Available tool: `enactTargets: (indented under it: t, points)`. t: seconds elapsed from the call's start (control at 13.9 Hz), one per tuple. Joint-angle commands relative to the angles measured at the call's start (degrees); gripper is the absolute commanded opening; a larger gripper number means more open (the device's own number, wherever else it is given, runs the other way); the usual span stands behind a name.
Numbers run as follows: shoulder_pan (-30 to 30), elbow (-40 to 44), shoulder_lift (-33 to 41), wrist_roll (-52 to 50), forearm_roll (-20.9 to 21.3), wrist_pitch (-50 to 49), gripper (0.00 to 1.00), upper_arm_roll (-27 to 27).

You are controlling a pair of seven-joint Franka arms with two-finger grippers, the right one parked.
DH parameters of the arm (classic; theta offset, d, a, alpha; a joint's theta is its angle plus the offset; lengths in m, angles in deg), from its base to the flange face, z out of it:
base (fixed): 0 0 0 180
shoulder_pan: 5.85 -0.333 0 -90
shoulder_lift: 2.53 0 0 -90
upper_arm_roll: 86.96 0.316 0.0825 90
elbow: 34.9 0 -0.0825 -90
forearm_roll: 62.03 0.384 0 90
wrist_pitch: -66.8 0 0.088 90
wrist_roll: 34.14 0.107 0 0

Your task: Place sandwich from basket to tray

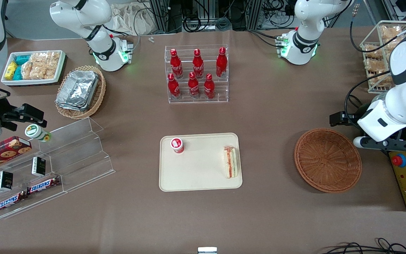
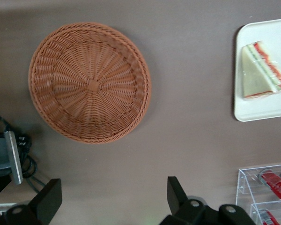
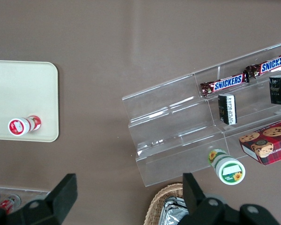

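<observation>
The sandwich (image 1: pixel 232 162) lies on the tray (image 1: pixel 199 176), close to the tray edge nearest the basket (image 1: pixel 327 160). A small red-topped cup (image 1: pixel 177 145) stands on the tray too, apart from the sandwich. The basket has nothing in it. The claw (image 2: pixel 113 199) hangs high above the bench (image 1: pixel 266 116), near the basket, with its two fingers (image 2: pixel 177 193) wide apart and holding nothing. It looks like the job is done. The next move is likely just for the arm to pull away and rest, since nothing is left to carry
</observation>
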Motion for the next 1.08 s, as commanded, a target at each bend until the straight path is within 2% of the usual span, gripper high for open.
enactTargets:
  t: [0.0, 0.22, 0.29, 0.5, 1.01]
  points:
    - [6.15, -4.78, 4.71, 1.91, -1.33, 1.58, 1.0, 7.57]
    - [11.24, -7.59, 6.91, 5.6, -2.82, 2.63, 1.0, 14.59]
    - [11.79, -8.82, 7.87, 6.39, -2.82, 2.99, 1.0, 15.49]
    - [11.26, -11.99, 9.9, 8.77, -3.35, 4.66, 1.0, 15.67]
    - [11.26, -10.68, 8.85, 8.6, -3.88, 5.45, 1.0, 15.67]
